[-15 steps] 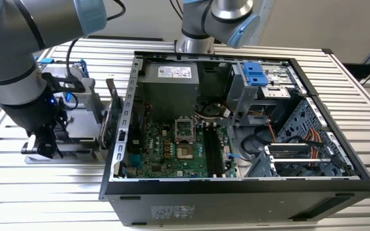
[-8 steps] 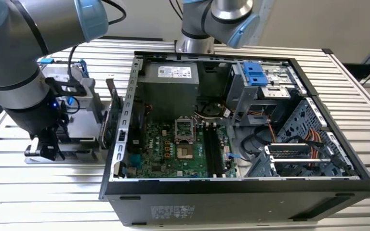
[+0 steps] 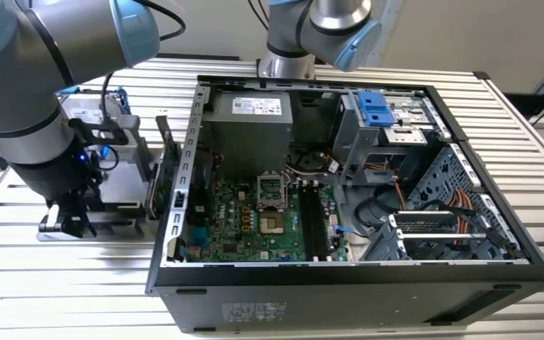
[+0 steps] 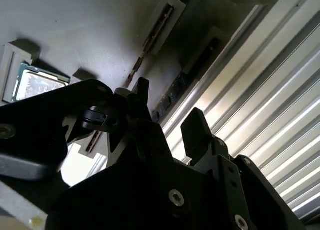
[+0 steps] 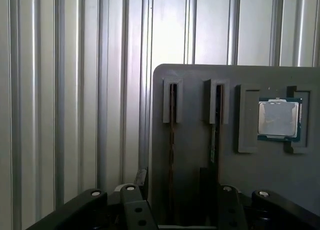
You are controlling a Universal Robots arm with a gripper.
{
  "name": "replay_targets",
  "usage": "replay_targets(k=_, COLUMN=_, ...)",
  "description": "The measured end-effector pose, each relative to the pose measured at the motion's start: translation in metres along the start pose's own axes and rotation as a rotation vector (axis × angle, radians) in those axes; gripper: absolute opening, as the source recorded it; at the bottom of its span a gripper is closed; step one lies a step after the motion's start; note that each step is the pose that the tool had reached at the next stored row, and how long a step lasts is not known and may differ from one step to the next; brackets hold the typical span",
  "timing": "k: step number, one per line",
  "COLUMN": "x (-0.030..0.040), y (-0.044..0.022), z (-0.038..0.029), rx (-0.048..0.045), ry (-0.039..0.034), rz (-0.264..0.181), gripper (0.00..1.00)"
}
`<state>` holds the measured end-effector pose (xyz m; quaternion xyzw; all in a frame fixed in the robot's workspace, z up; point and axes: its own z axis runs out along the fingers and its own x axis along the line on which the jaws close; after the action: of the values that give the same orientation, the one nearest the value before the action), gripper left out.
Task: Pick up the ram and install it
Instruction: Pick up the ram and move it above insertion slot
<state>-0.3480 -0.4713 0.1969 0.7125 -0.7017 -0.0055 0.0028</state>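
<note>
The ram (image 5: pixel 172 135) stands edge-on in a slot of a grey holder plate (image 5: pixel 195 79), in the slot farther from the processor chip. My gripper (image 5: pixel 175 190) is open and straddles it, one dark finger on each side with a gap to the board. In the second wrist view the same ram (image 4: pixel 175 89) runs between the two fingertips of the gripper (image 4: pixel 169 107). In the exterior view the gripper (image 3: pixel 69 223) hangs low over the holder, at the left of the open computer case (image 3: pixel 348 273). The black memory slots (image 3: pixel 314 223) lie on the motherboard inside the case.
A second stick (image 5: pixel 216 125) sits in the neighbouring slot, close to one finger. A processor chip (image 5: pixel 279 119) rests in a recess of the same plate. A green card (image 3: pixel 163 170) stands upright between holder and case. The ribbed metal table (image 3: pixel 64 297) carries everything.
</note>
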Motion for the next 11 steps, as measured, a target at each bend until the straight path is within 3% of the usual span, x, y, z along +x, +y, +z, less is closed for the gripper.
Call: replay_targets(k=11, x=-0.0016, y=0.0014, z=0.0043, rx=-0.0001, ry=0.0000, rz=0.000, gripper=1.00)
